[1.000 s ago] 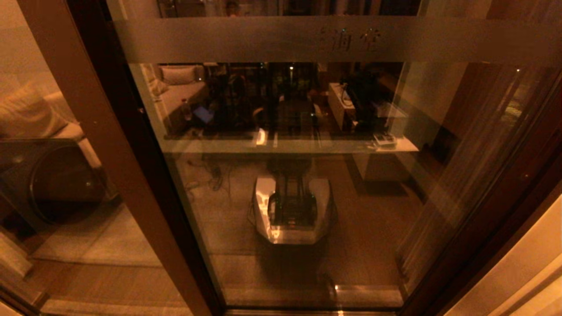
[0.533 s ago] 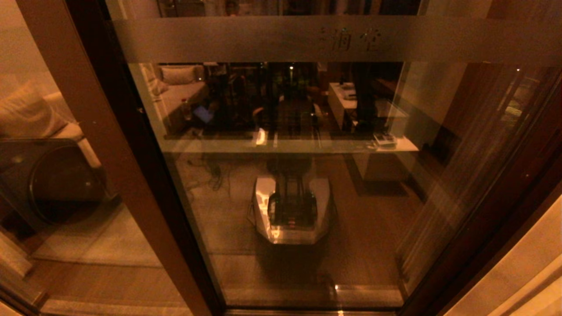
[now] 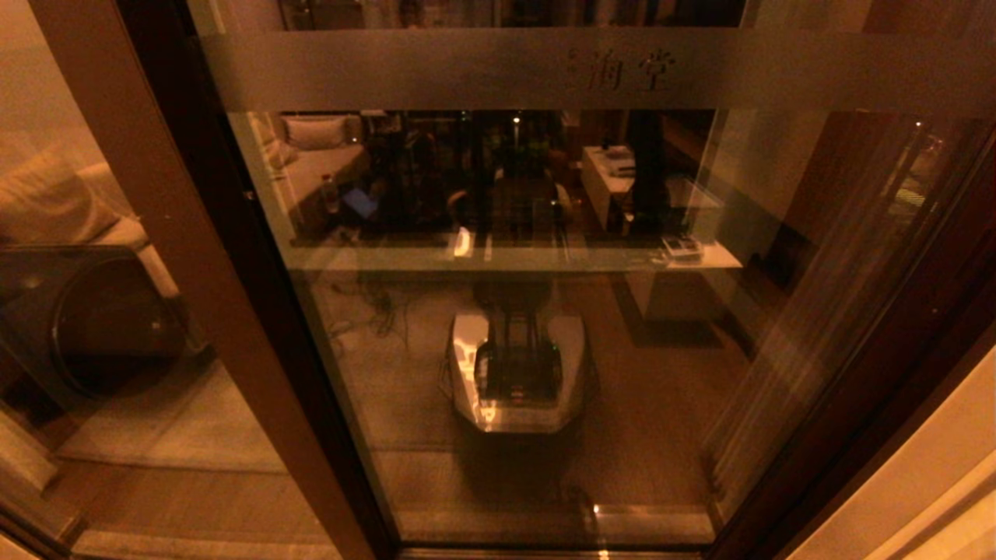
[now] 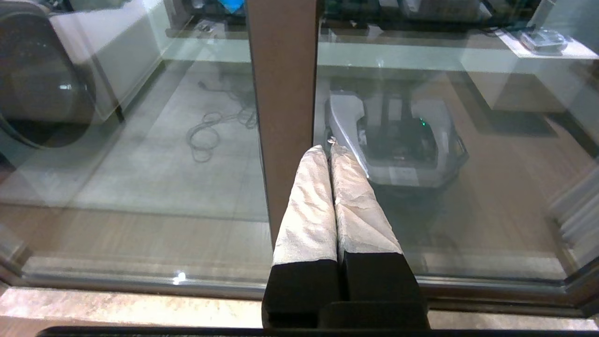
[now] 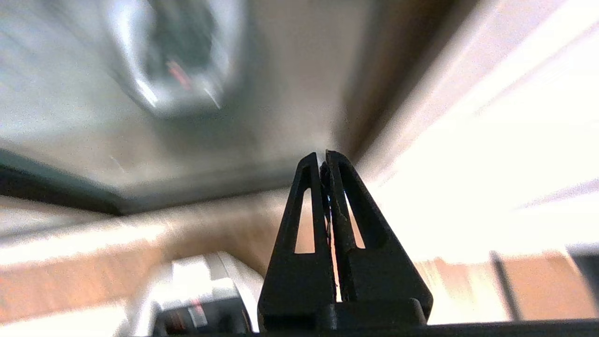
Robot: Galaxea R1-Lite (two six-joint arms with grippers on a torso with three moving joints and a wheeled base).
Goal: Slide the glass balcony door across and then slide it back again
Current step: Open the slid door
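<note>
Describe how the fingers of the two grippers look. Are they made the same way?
No, they differ. The left gripper has two long fingers wrapped in pale, wrinkled tape or cloth above black blocks at the base. The right gripper is all black: its fingers taper to a point, and each has a long slot cut through it. No cables or markings show.

Left gripper (image 4: 331, 150): two long tapered fingers (image 4: 306, 206), upper parts wrapped in crinkled whitish tape/fabric, lower parts plain matte black, blocky black base w/ a cross bar. Right gripper (image 5: 324, 159): all black, two slim triangular fingers (image 5: 304, 210) w/ long cut-out slots, solid black blocks below, same cross bar at base. No cables or markings visible on either.
</note>
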